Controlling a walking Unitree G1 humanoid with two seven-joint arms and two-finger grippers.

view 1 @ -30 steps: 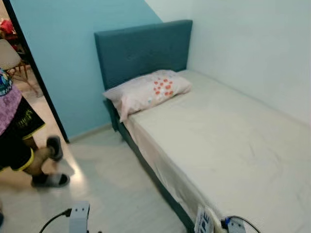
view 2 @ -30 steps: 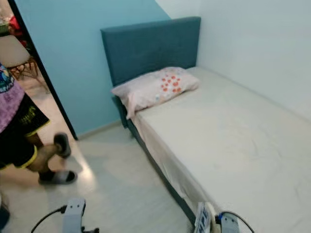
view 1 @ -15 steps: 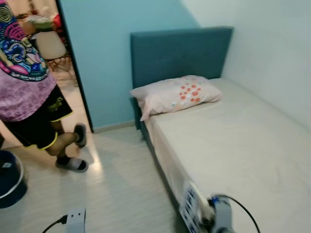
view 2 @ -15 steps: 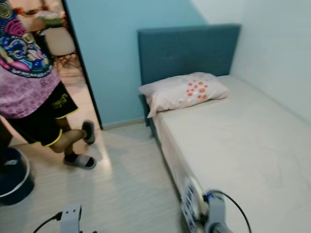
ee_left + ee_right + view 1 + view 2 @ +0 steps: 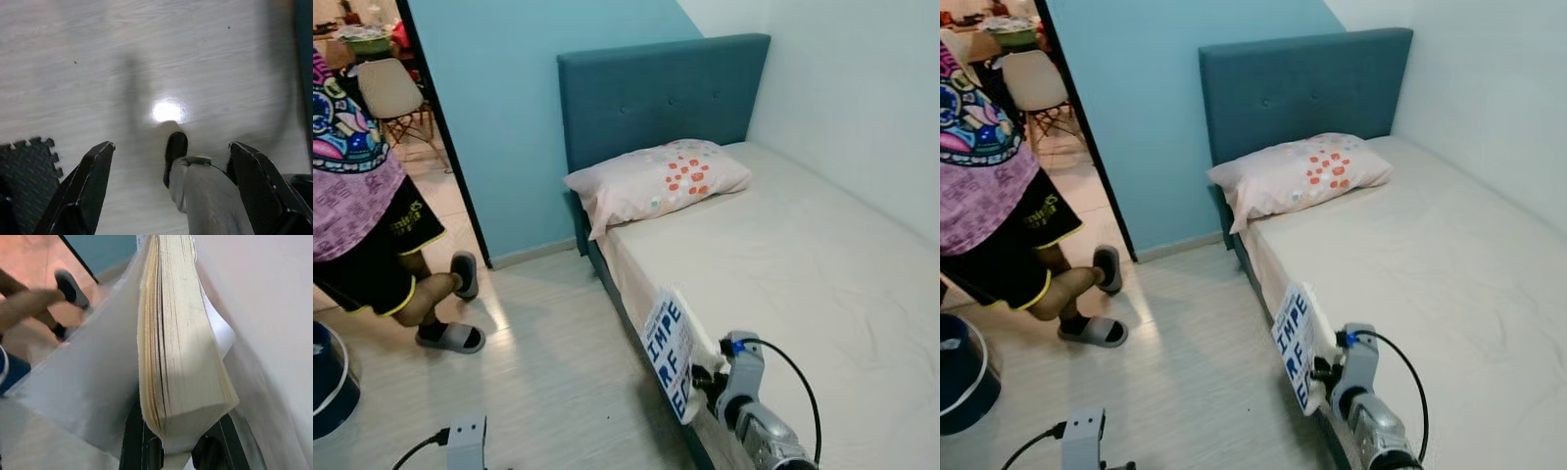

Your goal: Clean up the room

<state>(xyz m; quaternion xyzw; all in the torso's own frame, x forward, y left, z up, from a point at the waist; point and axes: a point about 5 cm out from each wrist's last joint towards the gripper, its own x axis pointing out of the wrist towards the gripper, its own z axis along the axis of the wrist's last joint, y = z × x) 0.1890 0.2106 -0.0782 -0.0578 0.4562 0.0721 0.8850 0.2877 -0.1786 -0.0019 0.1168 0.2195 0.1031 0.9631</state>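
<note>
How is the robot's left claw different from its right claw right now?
The left gripper is open and holds nothing; the right gripper is shut on a book. The left gripper hangs low over the floor; the right gripper is raised beside the bed. Both have two long black fingers.

Brightness: the room is evenly and softly lit.
Glare: a white spot is reflected on the floor [image 5: 166,111].
Shadows: faint streaks are cast around it.
Focus: the book [image 5: 181,352] pages are blurred up close.
</note>
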